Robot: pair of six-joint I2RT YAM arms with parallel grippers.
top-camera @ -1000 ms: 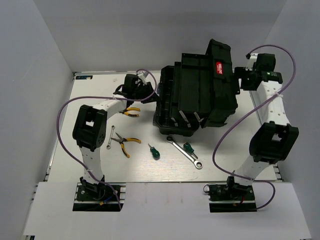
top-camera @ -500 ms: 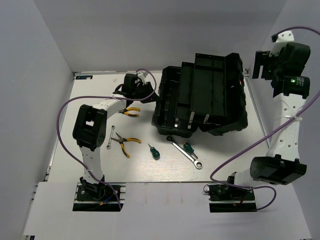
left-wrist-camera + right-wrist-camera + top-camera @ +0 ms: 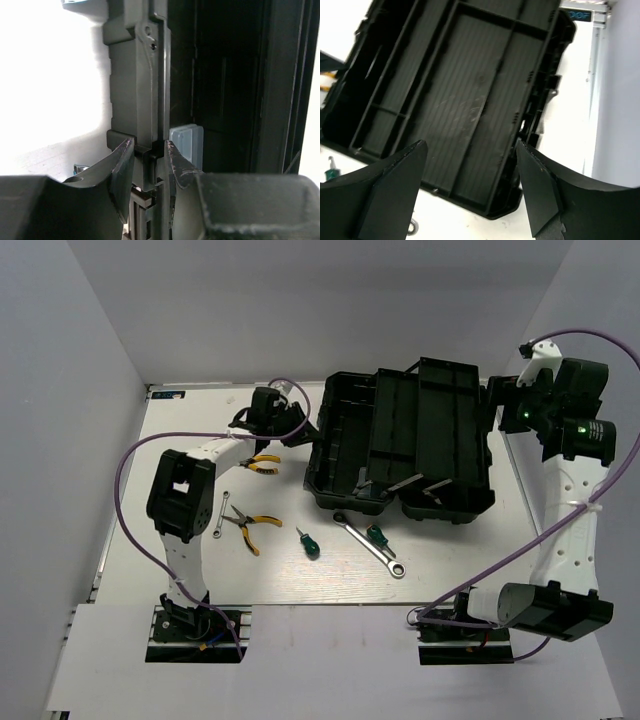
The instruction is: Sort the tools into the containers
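1. The black toolbox [image 3: 345, 455] sits open at the far middle of the white desk [image 3: 200, 570]. Its long axis runs away from the arm bases. Its lid [image 3: 450, 440] lies flat to the right, inner face up.
2. All 6 tools lie on the desk, outside the box.
   - The long wrench [image 3: 368, 543] lies diagonally just in front of the box, ring end toward the near right.
   - The right screwdriver [image 3: 378, 536] seems to touch it, though the top view is too small to be sure.
   - The left screwdriver [image 3: 309, 543] points its tip to the far left.
   - The near pliers [image 3: 248, 528] do the same with their nose.
   - The short wrench [image 3: 221, 515] lies beside them, its long axis near-to-far.
   - The far pliers [image 3: 264, 463] lie near the box's left wall, partly under the left arm.
3. The left arm reaches forward and rightward, forearm low. Its left pincer [image 3: 298, 422] meets the box's left wall.
4. Only the left wrist view shows the grip. The fingers [image 3: 122, 170] are pressed on either side of the wall's rim.
5. The right arm stands tall, wrist bent over the lid's right edge. The right pincer [image 3: 500, 405] hangs above the lid.
6. The right wrist view shows that pincer [image 3: 470, 144] spread wide and holding nothing. Below it are the box's ribbed, divided trays [image 3: 470, 90].
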